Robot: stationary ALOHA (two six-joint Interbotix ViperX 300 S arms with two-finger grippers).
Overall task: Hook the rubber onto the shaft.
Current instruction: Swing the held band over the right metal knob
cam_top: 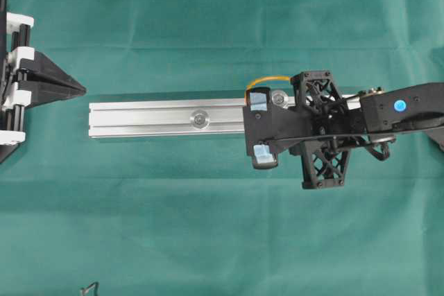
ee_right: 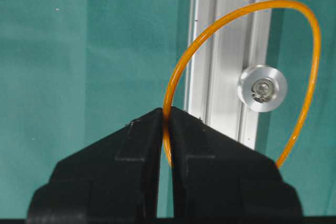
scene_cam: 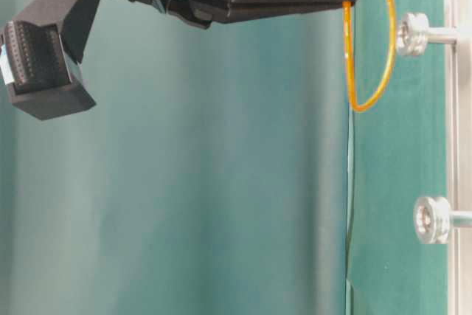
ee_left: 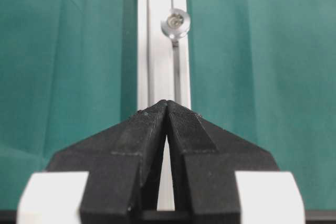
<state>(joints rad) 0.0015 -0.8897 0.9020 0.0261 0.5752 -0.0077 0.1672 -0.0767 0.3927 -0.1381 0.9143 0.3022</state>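
The rubber (ee_right: 181,72) is a thin orange loop, pinched at one side between the fingertips of my right gripper (ee_right: 165,111), which is shut on it. The loop hangs free over the silver rail (cam_top: 152,118). In the right wrist view it frames the round head of a shaft (ee_right: 262,88). In the table-level view the rubber (scene_cam: 387,42) sits just off that shaft's head (scene_cam: 411,33); I cannot tell if they touch. A second shaft (cam_top: 199,120) stands farther left on the rail. My left gripper (ee_left: 167,102) is shut and empty, off the rail's left end.
A green cloth (cam_top: 208,227) covers the table. The left arm's black and white body (cam_top: 17,81) sits at the left edge. The right arm (cam_top: 399,109) reaches in from the right over the rail. A small dark object (cam_top: 90,288) lies at the bottom left.
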